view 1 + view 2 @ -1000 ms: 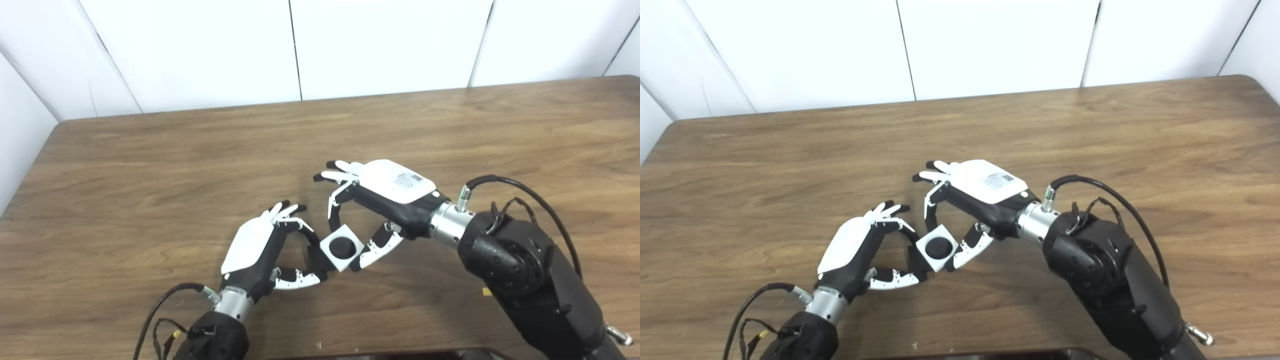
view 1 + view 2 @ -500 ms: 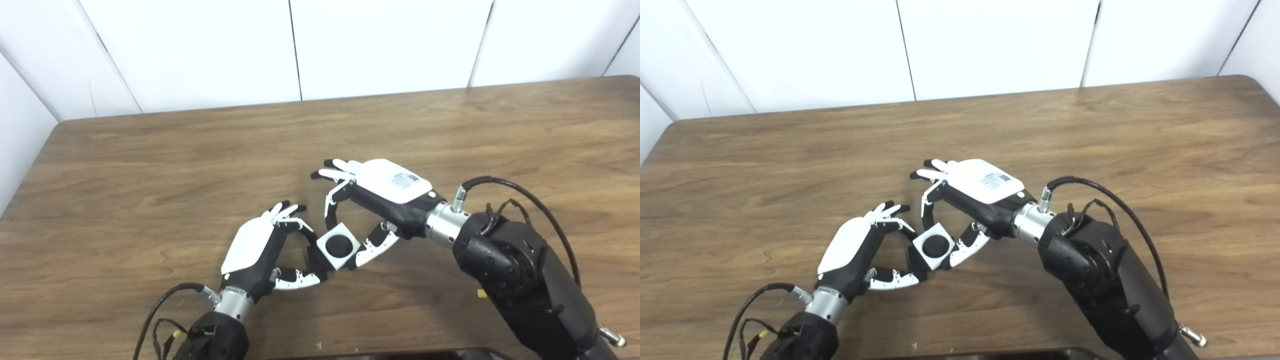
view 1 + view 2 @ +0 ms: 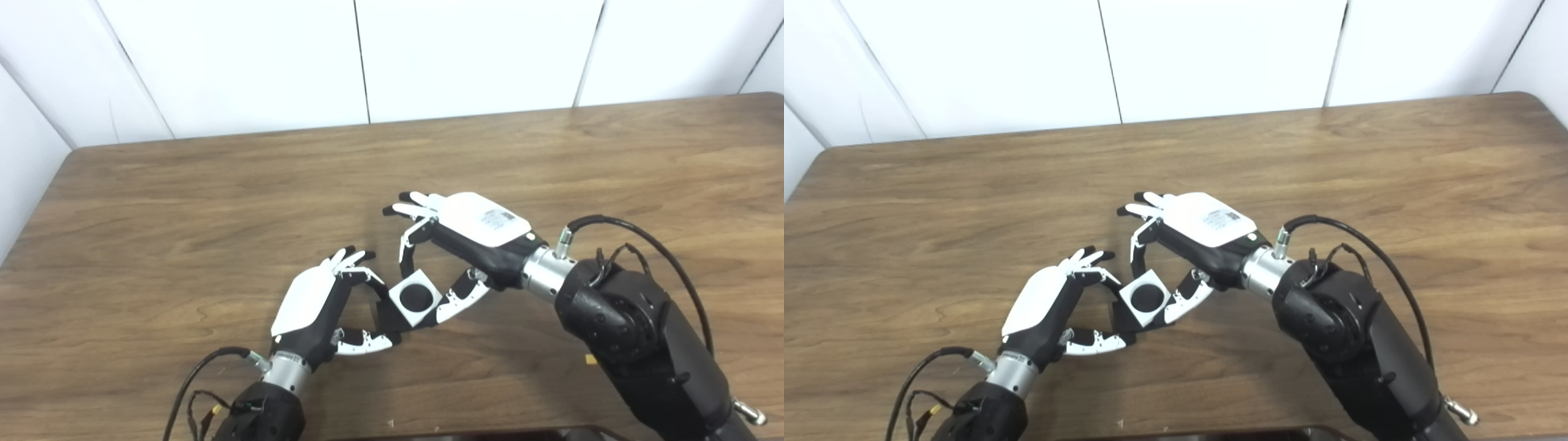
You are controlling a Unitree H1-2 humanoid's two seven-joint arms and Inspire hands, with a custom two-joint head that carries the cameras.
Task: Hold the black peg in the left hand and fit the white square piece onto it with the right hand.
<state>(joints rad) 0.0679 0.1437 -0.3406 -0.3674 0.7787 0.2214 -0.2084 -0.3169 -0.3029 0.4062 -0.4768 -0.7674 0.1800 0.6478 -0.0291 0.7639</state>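
Wood-grain table (image 3: pixel 184 202) fills the view, white wall panels (image 3: pixel 245 61) behind it. Nearest, the left hand (image 3: pixel 312 300) pinches the black peg (image 3: pixel 384 315) between thumb and fingers, just above the tabletop at centre. Pressed right against it is the white square piece (image 3: pixel 414 298), dark round hole facing up, gripped by the right hand (image 3: pixel 471 236) between thumb and a curled finger. Whether the peg has entered the hole is hard to tell; the piece hides it.

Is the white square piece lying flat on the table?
No, the white square piece is pinched in the right hand, lifted against the black peg in the left hand.
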